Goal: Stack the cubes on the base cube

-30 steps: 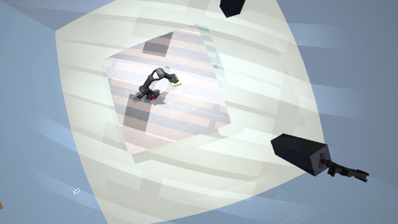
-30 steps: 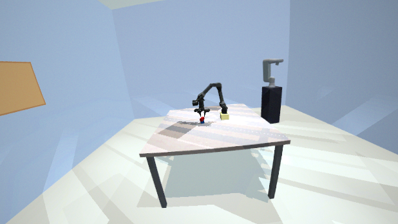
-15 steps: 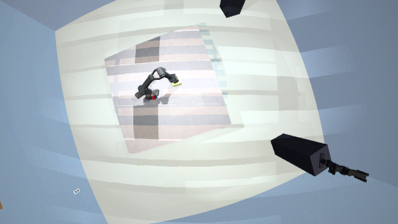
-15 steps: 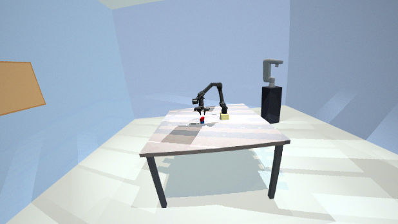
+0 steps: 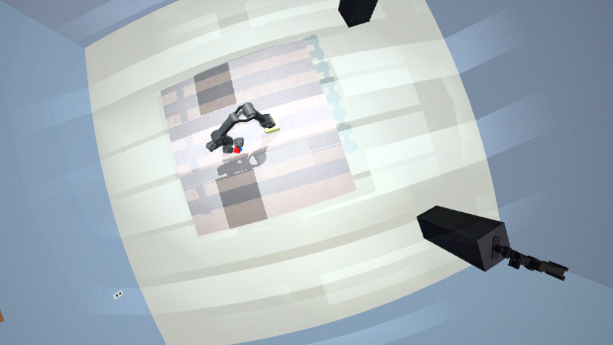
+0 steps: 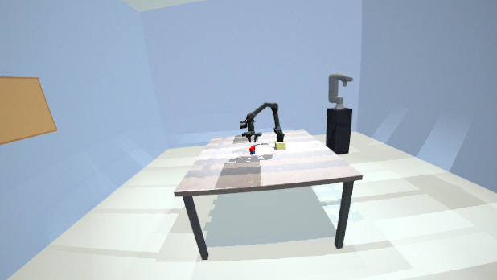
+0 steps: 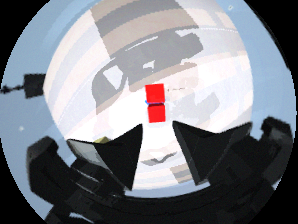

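Two red cubes, an upper one and a lower one in the wrist view, sit in line with a narrow gap between them. A blue sliver shows at that gap. In the exterior view the red cubes blend together on top of the blue base cube. The top view shows red beside a bit of blue. My gripper is open and empty, above the cubes and apart from them. Most of the base cube is hidden; exact levelness is too small to tell.
The arm stands on a yellow block on the table. A black pedestal with a grey arm stands on the floor beyond the table. Another black pedestal shows in the top view.
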Motion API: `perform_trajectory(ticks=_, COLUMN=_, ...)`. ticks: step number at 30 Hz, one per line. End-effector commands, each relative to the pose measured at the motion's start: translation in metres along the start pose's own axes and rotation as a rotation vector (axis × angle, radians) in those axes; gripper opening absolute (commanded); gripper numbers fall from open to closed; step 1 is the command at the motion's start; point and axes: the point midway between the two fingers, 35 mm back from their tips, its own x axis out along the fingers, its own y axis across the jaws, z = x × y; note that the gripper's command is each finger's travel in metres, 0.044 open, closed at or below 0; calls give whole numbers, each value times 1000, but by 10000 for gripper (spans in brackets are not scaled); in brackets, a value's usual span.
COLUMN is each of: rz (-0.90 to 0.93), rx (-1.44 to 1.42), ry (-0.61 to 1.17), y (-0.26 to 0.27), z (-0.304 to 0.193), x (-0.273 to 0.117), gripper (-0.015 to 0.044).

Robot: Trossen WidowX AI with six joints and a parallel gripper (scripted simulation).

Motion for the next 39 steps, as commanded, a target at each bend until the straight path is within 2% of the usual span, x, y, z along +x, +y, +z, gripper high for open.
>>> perform_trajectory(ticks=1, rz=-11, rx=-5, ry=-7, y=-1, z=1, x=-8, gripper=205)
perform_trajectory(ticks=8, rz=-11, rx=-5, ry=-7, y=-1, z=1, x=-10, gripper=205)
perform_trajectory(ticks=15, rz=-5, rx=0, ry=-3, y=-1, z=0, x=-16, gripper=389)
perform_trajectory(ticks=16, rz=-5, rx=0, ry=-3, y=-1, z=0, x=-17, gripper=400)
perform_trajectory(ticks=24, rz=-1, rx=-1, ry=-1, y=2, z=4, x=-16, gripper=400)
perform_trajectory(ticks=34, rz=3, rx=-6, ry=-11, y=68, z=96, x=-19, gripper=400)
perform_trajectory(ticks=39, rz=7, rx=1, ry=-9, y=88, z=113, x=-20, gripper=400)
